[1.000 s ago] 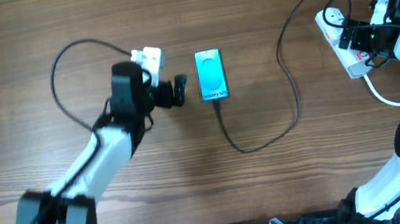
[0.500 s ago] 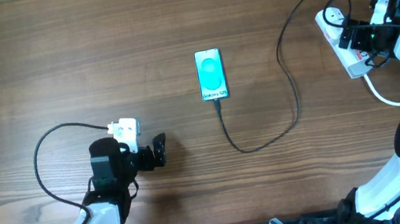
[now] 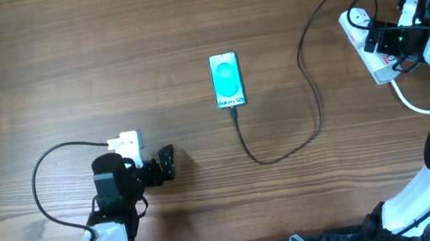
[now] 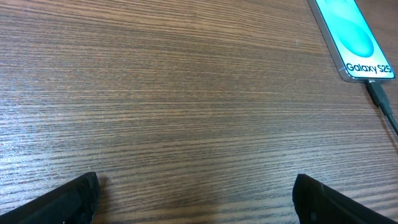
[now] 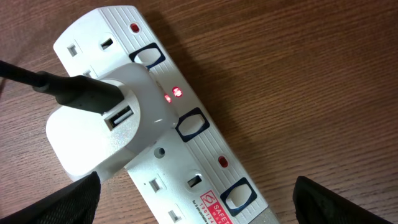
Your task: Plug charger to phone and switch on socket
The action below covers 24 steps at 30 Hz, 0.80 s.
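Note:
The phone (image 3: 227,79) lies flat at mid-table, teal screen up, and shows at the top right of the left wrist view (image 4: 353,36). The charger's black cable (image 3: 312,97) is plugged into its bottom edge (image 4: 377,93) and loops right to a white plug (image 5: 93,140) seated in the socket (image 3: 379,73). A red light (image 5: 175,93) glows beside the plug. My left gripper (image 3: 165,164) is open and empty, well to the front left of the phone. My right gripper (image 3: 375,38) hovers open over the socket (image 5: 205,143), touching nothing.
The socket's thick white cord (image 3: 411,105) curves off toward the right arm. A thin black camera lead (image 3: 43,168) loops beside my left arm. Three rocker switches run along the socket's edge in the right wrist view.
My left arm has pulled back from beside the phone to the front left of the table. The right arm, phone and cable have not moved.

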{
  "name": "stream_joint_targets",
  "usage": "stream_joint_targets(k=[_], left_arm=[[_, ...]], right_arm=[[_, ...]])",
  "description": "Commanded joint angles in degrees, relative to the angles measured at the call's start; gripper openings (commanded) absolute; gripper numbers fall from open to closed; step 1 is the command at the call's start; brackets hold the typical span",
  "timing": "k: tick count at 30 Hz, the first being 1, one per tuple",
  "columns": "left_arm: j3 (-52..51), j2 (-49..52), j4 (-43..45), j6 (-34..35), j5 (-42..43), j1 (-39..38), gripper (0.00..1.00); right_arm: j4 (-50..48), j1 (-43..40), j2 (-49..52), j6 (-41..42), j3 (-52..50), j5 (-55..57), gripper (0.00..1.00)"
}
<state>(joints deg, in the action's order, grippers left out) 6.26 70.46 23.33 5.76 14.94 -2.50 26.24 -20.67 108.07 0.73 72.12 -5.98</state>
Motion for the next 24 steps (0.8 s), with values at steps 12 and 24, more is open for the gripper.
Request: stream_joint_targets(k=[12, 24], left_arm=[[-5.97, -9.05, -6.05, 2.4, -0.46, 0.55, 1.0], [-5.95, -34.1, -24.06, 2.4, -1.11, 0.55, 1.0]], right_arm=[[-0.11, 0.13, -0.59, -0.7, -0.24, -0.46, 1.0], [-0.11, 0.15, -0.59, -0.7, -0.24, -0.46, 1.0]])
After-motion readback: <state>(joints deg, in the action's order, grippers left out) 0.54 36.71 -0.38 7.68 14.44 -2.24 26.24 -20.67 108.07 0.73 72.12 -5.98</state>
